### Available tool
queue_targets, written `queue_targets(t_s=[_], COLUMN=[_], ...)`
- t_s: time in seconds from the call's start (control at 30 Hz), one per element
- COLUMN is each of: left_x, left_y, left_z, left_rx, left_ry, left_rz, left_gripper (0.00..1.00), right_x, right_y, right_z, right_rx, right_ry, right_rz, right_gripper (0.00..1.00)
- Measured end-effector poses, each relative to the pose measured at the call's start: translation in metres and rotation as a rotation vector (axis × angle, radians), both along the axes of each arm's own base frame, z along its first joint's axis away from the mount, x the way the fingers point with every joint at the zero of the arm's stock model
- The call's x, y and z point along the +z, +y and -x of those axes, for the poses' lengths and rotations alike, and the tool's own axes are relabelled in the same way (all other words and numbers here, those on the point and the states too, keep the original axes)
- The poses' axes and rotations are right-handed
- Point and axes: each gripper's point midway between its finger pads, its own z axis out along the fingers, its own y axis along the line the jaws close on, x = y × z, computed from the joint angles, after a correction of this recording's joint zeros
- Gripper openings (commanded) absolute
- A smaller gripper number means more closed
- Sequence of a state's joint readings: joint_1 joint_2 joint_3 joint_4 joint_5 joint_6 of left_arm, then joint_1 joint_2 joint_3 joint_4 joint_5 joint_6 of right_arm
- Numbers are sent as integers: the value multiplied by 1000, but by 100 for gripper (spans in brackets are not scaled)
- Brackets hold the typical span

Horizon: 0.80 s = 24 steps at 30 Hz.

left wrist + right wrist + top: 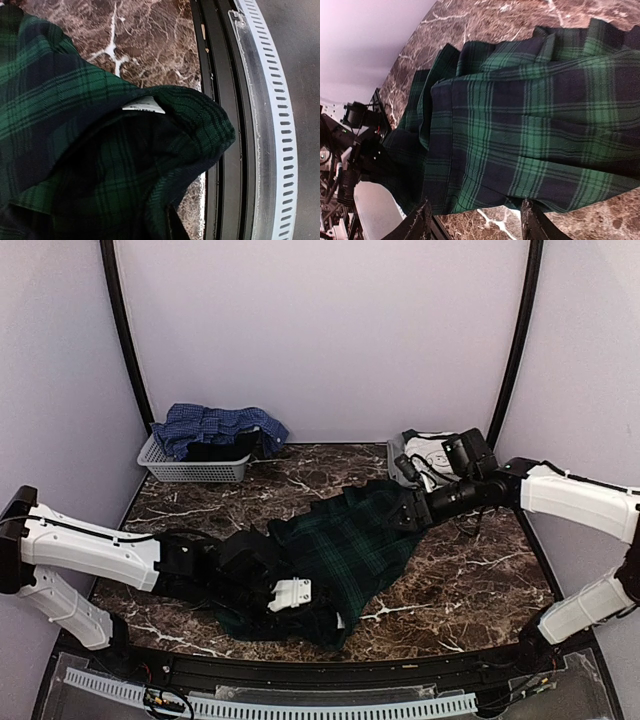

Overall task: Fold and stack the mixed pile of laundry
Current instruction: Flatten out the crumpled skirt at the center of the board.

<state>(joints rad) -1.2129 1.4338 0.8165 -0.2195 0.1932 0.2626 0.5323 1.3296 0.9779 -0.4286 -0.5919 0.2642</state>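
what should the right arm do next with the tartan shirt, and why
Probably lower the right claw to the shirt and close it. Its fingers stand apart, empty, above the dark green tartan shirt, and the left claw looks shut on one end. With both ends gripped, the shirt could be lifted and spread over the brown marbled table.

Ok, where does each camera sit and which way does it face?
Top external: above, behind the bases, looking down on the brown marble table; left arm and right arm show.
Left wrist: close over the dark green tartan shirt at the table's near edge; fingers unseen.
Right wrist: raised, looking along the shirt; its two dark fingertips show.
All three share the shirt.
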Motion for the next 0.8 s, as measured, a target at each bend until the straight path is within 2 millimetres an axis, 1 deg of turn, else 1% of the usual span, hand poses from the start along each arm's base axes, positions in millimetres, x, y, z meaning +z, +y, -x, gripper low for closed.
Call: queue_targets(t_s=[0.07,0.13,0.17,0.23,0.3,0.37,0.43,0.53,0.6,0.67,0.8], left_x=[7,6,4,-2,-10,-16,-24,-40,-52,-60,-60], left_y=[-2,-1,-1,1,5,7,6,2,0,-1,-5], left_z=[-1,5,10,18,22,21,18,20,24,27,25], left_rx=[-13,-38,-59,-92,-111,-108,-100,-102,-111,-119,-106], left_ry=[-54,-99,-121,-156,-197,-238,-285,-348,-382,-404,-431], left_rz=[41,57,58,59,43,16,-9,-56,-87,-108,-97], left_gripper=[6,5,5,5,6,6,6,6,5,6,6], right_x=[-11,-22,-26,-30,-27,-21,-16,-14,-17,-23,-40], right_y=[14,25,32,48,67,88,112,140,158,176,202], right_z=[13,21,22,18,4,-12,-24,-27,-26,-24,-21], right_rx=[51,84,99,125,140,147,161,190,219,254,312], right_ry=[22,45,54,59,37,-4,-49,-81,-96,-106,-111], right_rz=[27,61,77,107,133,153,163,178,195,212,257], right_gripper=[59,64,65,65,66,66,66,71,73,73,74])
